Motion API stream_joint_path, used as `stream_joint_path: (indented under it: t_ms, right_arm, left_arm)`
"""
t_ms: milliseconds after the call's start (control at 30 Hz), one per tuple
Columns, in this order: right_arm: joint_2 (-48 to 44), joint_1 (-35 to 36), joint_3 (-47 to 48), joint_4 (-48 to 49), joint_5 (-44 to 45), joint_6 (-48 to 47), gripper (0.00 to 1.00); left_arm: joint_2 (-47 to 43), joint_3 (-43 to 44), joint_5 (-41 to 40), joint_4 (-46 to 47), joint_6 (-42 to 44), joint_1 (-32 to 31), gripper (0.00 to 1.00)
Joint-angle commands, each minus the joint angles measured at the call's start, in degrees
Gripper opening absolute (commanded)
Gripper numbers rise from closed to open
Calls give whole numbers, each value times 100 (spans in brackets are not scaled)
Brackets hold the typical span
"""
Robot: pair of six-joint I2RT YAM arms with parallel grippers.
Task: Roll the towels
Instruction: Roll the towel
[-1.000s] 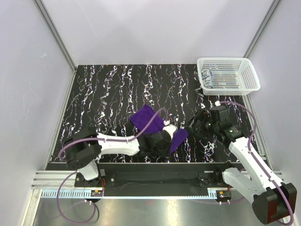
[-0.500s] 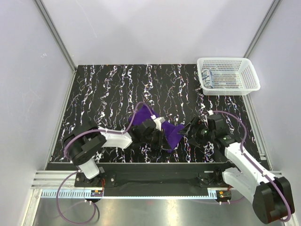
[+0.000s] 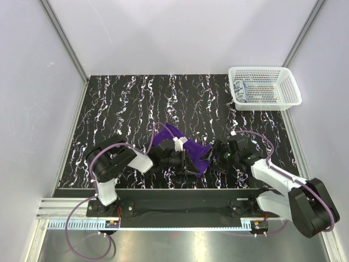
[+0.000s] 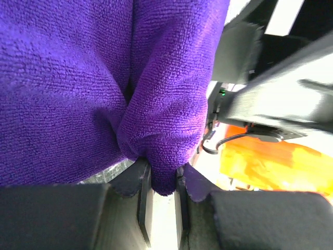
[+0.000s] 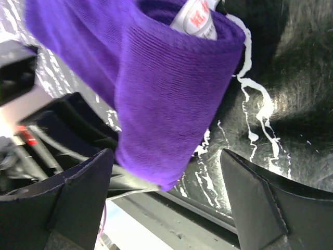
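Observation:
The purple towel [image 3: 188, 150] lies bunched near the front middle of the black marbled table [image 3: 125, 109]. My left gripper [image 3: 191, 164] is shut on a fold of it. In the left wrist view the cloth [image 4: 104, 78] fills the upper left of the frame and a fold is pinched between the fingers at my left gripper [image 4: 162, 182]. My right gripper [image 3: 217, 153] is open just right of the towel. In the right wrist view the towel's rolled fold [image 5: 166, 88] hangs ahead of my wide-apart right gripper [image 5: 171, 198], untouched. The patterned towel [image 3: 241, 90] lies in the basket.
The white mesh basket [image 3: 272, 98] stands at the table's back right corner. A black front rail [image 3: 180, 194] runs along the near edge just nearer than both grippers. White walls close in the left, back and right sides.
My left gripper has barely shifted, and the purple towel lies about where it did. My right gripper has moved left and toward the near edge, up to the towel's right end.

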Motion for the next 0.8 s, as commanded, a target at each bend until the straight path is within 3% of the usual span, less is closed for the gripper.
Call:
stream_joint_path:
  t_ms: [0, 333, 433, 467, 533, 633, 667, 700, 767]
  right_arm:
    - [279, 161, -83, 582, 276, 56, 89]
    - [711, 381, -84, 1357, 417, 161, 76]
    - [807, 451, -66, 1497, 417, 126, 65]
    - [842, 486, -40, 1541, 408, 108, 53]
    - [939, 504, -4, 1577, 347, 56, 41]
    - [992, 574, 92, 1524, 346, 3, 27]
    - [992, 601, 110, 1489, 364, -6, 27]
    - [975, 609, 162, 1384, 390, -6, 26]
    - [948, 636, 241, 1191, 417, -41, 26]
  left_arm:
    - [80, -36, 339, 596, -240, 73, 0]
    - [712, -221, 708, 2071, -1092, 205, 0]
    - [775, -212, 735, 2108, -1128, 214, 0]
    - [766, -221, 735, 2047, -1102, 223, 1]
    - [679, -221, 700, 1872, -979, 240, 5]
    - [477, -256, 621, 1521, -786, 275, 26]
    - [415, -256, 604, 1406, -707, 302, 37]
    - [354, -265, 569, 1283, -549, 311, 56]
    - [90, -282, 437, 897, -364, 311, 78]
